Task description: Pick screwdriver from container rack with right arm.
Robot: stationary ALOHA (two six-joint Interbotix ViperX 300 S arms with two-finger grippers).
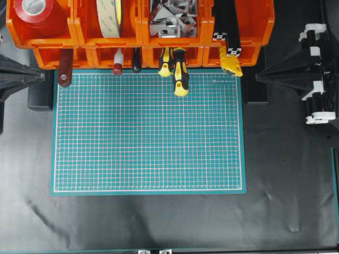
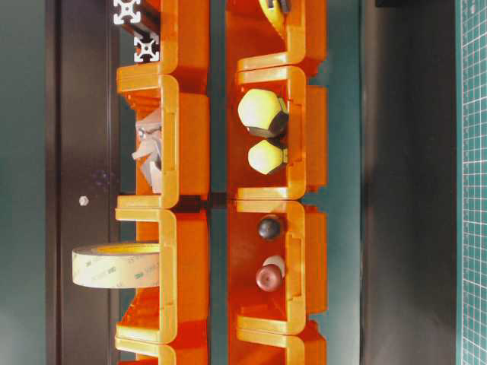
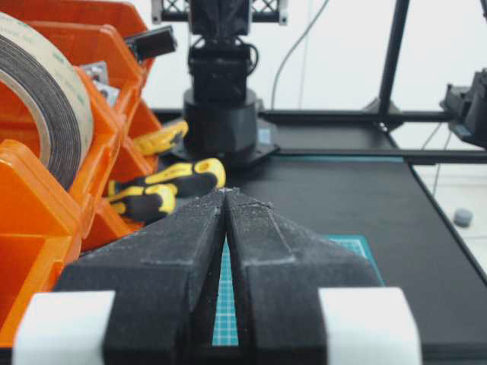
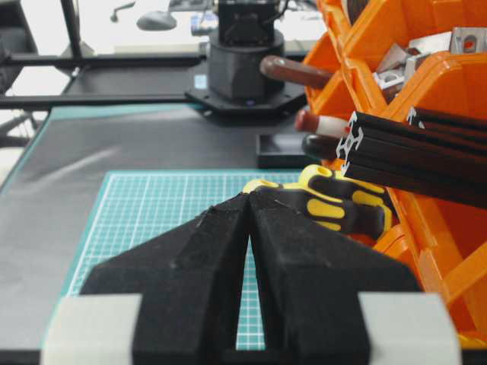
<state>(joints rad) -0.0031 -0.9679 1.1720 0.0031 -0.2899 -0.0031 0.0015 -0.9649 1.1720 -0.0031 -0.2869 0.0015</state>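
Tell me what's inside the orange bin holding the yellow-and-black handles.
In that bin of the rack: the long screwdriver and a stubbier handle beside it. Only handles show; both shafts are hidden inside the bin.

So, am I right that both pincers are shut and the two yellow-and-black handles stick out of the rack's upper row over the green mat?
Nearly: the handles stick out of the container rack's lower row, as the overhead view shows. Both the left pincer and right pincer are shut, and the handles overhang the green mat.
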